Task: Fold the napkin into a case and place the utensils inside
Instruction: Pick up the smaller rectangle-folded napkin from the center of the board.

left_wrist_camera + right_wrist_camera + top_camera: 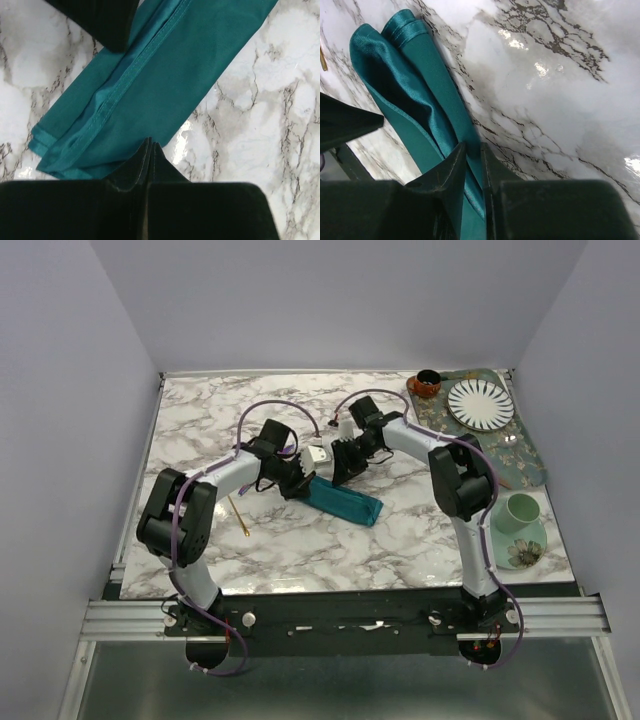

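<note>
The teal napkin [348, 503] lies folded into a narrow case on the marble table, slanting from upper left to lower right. My left gripper [303, 485] is at its left end; in the left wrist view its fingers [150, 144] are pressed together at the cloth's edge [165, 85] with nothing showing between them. My right gripper [338, 475] is just above the case. In the right wrist view it [472, 147] is closing on a layer of the napkin [420, 100]. The gold utensil [240, 516] lies on the table left of the case. The purple utensil is partly visible behind my left gripper.
A patterned placemat [520, 462] at the back right holds a striped plate [480, 405] and a brown cup [427, 384]. A pale green cup [517, 510] stands on a saucer [530, 548] at the right edge. White walls close in three sides.
</note>
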Tool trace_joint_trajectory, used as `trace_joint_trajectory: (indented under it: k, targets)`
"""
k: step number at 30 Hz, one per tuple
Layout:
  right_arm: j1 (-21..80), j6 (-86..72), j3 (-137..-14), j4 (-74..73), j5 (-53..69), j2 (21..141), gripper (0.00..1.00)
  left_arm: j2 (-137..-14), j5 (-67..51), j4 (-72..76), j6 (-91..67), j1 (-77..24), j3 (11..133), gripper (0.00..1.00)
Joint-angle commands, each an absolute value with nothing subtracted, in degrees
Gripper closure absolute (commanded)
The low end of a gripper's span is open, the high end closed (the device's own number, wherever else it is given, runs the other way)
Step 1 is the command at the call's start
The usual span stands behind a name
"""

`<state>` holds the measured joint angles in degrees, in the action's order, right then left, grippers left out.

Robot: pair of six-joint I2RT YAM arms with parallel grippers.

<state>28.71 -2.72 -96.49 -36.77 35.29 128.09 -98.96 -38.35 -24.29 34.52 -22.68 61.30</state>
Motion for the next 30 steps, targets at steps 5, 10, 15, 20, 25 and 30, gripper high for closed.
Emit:
trace_joint_trajectory:
  k: [5,10,15,20,25,30]
  targets:
    - [29.0,-3.5,-98.2,-37.6,37.6,132.0,0.78,-105.6,-30.6,-26.2,37.4,-26.5,67.1,0.98]
    - [29.0,-2.9,-97.6,-37.6,39.8,132.3,0.79,-107.0,-28.8,-27.9,38.8,-28.0,68.6,0.98]
    - [29.2,-2.2,-97.2,-37.5,41.0,132.8,0.81,-107.1,-28.6,-29.2,38.7,-28.9,69.6,0.98]
    - [29.8,-1.0,-96.0,-37.4,42.5,131.6,0.81,-107.9,-27.8,-30.8,38.2,-30.0,70.6,0.98]
    - [27.6,-1.1,-96.2,-38.8,41.2,128.6,0.73,-107.1,-28.7,-30.9,37.4,-30.0,70.1,0.97]
    - [23.2,1.8,-101.0,-44.1,42.6,127.4,0.59,-105.2,-29.9,-28.9,34.5,-28.9,70.0,0.95]
